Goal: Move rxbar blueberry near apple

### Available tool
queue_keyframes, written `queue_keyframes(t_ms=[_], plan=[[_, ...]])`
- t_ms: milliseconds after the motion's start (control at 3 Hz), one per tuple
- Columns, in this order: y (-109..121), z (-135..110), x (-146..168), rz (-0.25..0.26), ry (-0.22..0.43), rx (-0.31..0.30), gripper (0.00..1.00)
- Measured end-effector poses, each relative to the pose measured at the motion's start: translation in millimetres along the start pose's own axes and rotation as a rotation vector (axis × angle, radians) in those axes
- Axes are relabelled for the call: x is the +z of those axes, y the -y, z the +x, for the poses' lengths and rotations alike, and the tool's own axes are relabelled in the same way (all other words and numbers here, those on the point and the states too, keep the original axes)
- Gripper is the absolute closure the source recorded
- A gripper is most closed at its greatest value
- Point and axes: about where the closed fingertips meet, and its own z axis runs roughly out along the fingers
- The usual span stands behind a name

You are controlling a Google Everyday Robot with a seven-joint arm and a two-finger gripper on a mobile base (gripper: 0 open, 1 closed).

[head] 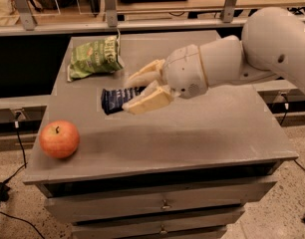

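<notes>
Smooth white rounded arm (272,44), bulbous wrist (187,76), gripper (126,94) above the table (202,133), 2 cream fingers (147,101)

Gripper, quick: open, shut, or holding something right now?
Gripper: shut on the rxbar blueberry, over the table, between the green chip bag and the apple.

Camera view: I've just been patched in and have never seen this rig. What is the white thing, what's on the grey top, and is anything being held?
There is one picture, from a single camera looking down at a grey cabinet from the side with the drawers. The white shape coming in from the right is the robot's arm. Its pale two-finger gripper is over the middle-left of the top. The fingers are closed on the rxbar blueberry, a dark blue snack bar. An apple sits at the front left corner, apart from the bar. A green chip bag lies at the back left.
</notes>
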Motion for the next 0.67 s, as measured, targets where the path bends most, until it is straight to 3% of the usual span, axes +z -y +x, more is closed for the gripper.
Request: queue_keyframes(t_ms=[667], plan=[[-9, 29, 25, -0.027, -0.021, 0.039, 1.0]])
